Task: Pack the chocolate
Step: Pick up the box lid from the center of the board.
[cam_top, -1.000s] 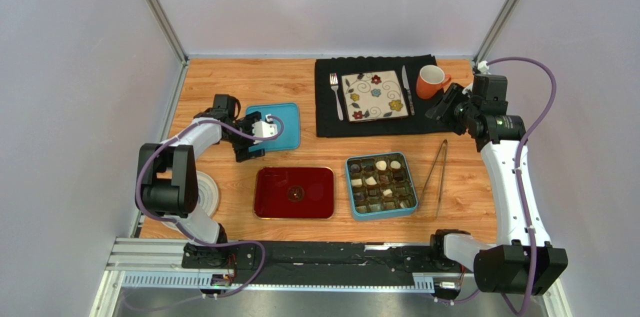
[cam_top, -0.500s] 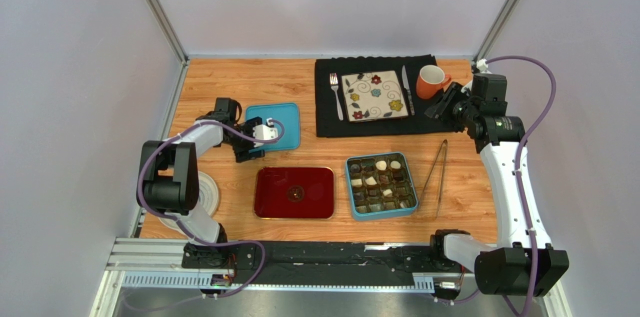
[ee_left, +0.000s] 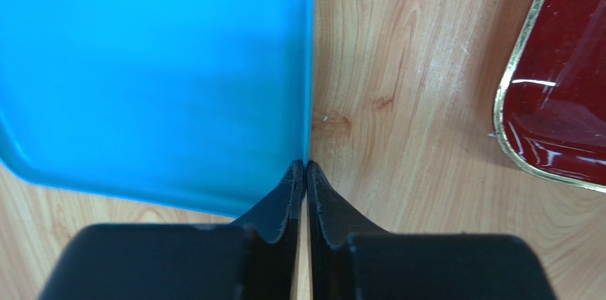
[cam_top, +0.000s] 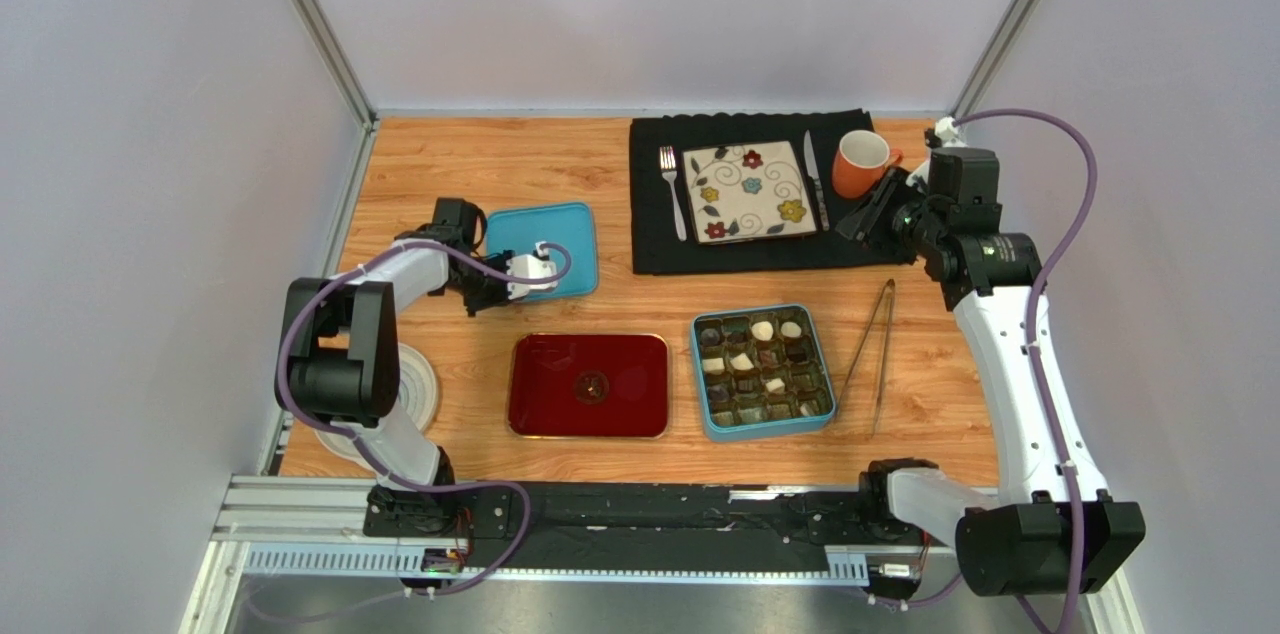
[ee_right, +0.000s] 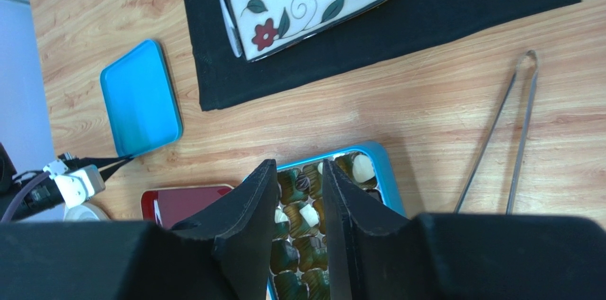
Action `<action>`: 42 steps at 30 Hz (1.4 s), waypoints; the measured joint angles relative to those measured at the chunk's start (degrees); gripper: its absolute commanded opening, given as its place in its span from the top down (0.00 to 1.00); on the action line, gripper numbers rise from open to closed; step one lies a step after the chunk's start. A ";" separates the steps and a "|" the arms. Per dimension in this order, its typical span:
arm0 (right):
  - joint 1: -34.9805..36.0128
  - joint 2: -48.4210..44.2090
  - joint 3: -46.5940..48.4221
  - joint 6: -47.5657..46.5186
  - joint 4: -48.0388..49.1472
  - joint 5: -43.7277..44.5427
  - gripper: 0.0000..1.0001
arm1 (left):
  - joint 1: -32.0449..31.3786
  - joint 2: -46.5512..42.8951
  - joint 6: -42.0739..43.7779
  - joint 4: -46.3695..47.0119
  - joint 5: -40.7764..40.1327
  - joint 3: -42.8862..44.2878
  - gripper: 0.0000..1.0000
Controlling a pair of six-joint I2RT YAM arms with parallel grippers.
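Observation:
The chocolate (cam_top: 763, 364), dark and white pieces, fills the compartments of an open blue box (cam_top: 703, 373) at the front right of the table. The box's flat blue lid (cam_top: 549, 244) lies apart at the left. My left gripper (cam_top: 508, 289) reaches in low from the left. In the left wrist view the left gripper (ee_left: 306, 166) is shut on the blue lid (ee_left: 156, 66) at its near edge. My right gripper (cam_top: 864, 219) hangs high near the mug. Seen from its wrist, the right gripper (ee_right: 299, 169) is open and empty, with the chocolate (ee_right: 307, 215) far below.
A dark red tray (cam_top: 589, 385) lies left of the box and metal tongs (cam_top: 872, 349) lie to its right. At the back, a black mat (cam_top: 649, 237) carries a flowered plate (cam_top: 750, 190), fork, knife and orange mug (cam_top: 861, 160). A white disc (cam_top: 413, 387) sits front left.
The left jaws have closed onto the lid's edge after standing wide. The right gripper has drifted a little to the left, and its jaws have narrowed.

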 measured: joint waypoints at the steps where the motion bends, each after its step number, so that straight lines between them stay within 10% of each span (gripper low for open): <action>1: 0.68 -0.02 0.00 0.00 0.00 0.02 0.67 | -0.04 0.00 0.07 -0.52 -0.11 0.13 0.95; 22: 17.33 -0.28 -5.57 -0.94 -3.78 11.63 0.70 | -0.02 -14.49 -14.21 -23.76 11.58 18.86 1.00; 33: 23.80 -9.90 -14.53 -0.48 2.60 13.22 0.43 | -0.04 -21.75 -48.00 -27.63 43.78 29.55 1.00; 42: 23.87 -34.29 -28.81 -18.99 27.74 -0.94 0.13 | -1.75 -30.53 -100.28 9.42 57.90 16.02 1.00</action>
